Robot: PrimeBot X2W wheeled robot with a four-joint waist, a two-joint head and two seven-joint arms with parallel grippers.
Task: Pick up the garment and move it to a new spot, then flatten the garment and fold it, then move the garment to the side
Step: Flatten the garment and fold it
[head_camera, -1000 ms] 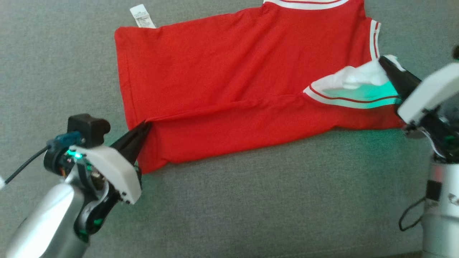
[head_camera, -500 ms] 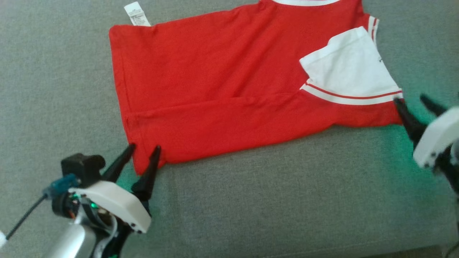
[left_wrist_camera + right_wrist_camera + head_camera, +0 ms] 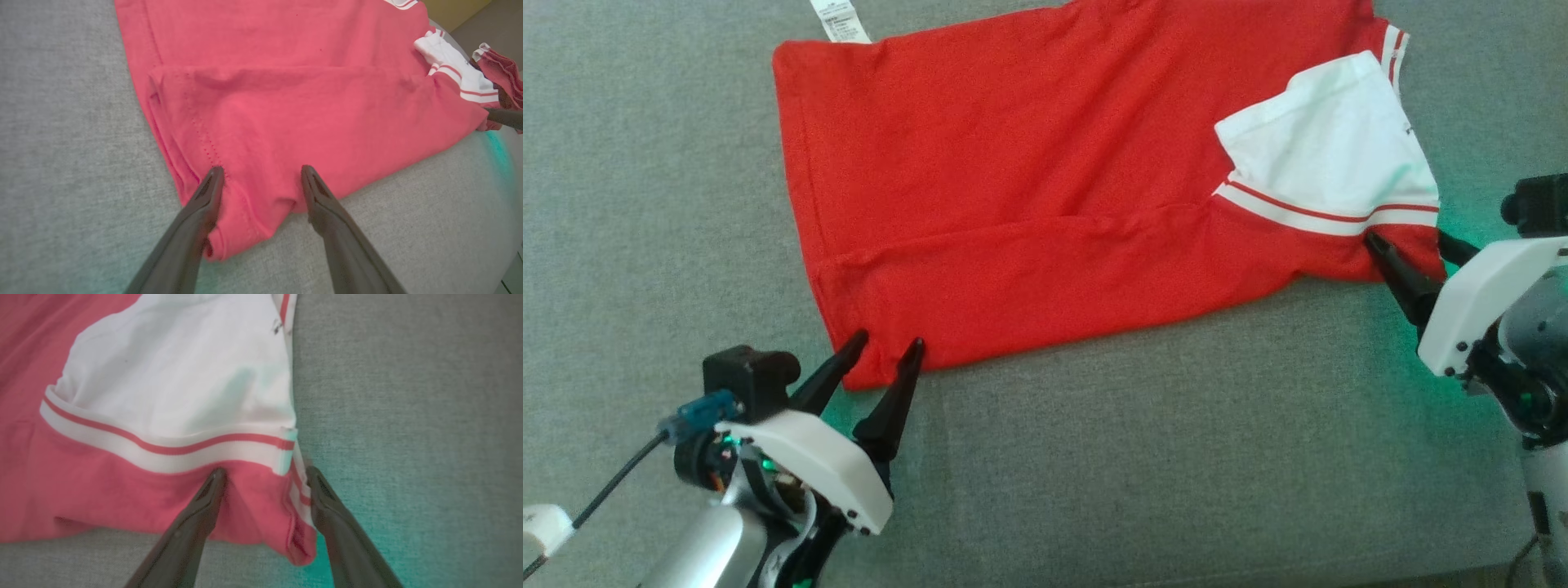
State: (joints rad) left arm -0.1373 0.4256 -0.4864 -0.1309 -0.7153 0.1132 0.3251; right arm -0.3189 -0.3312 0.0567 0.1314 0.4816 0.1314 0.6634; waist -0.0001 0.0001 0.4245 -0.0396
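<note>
Shirt (image 3: 1029, 180) is soft matt red knit cloth with a stitched hem; its sleeve (image 3: 1327, 155) is white cloth with striped trim, and the tag (image 3: 840, 18) is thin, white and printed. Grey surface (image 3: 1135, 457) is coarse woven fabric, matt. Left claw (image 3: 886, 345) and right claw (image 3: 1407, 239) have dark, smooth, matt fingers (image 3: 886, 408), plastic-looking, with a white semi-gloss plastic shell (image 3: 809, 457) and a silver metal forearm (image 3: 707, 547).

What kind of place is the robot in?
Probably a living room or bedroom: the red shirt lies on a grey fabric surface, like a sofa or bed, whose rounded edge shows in the left wrist view.
</note>
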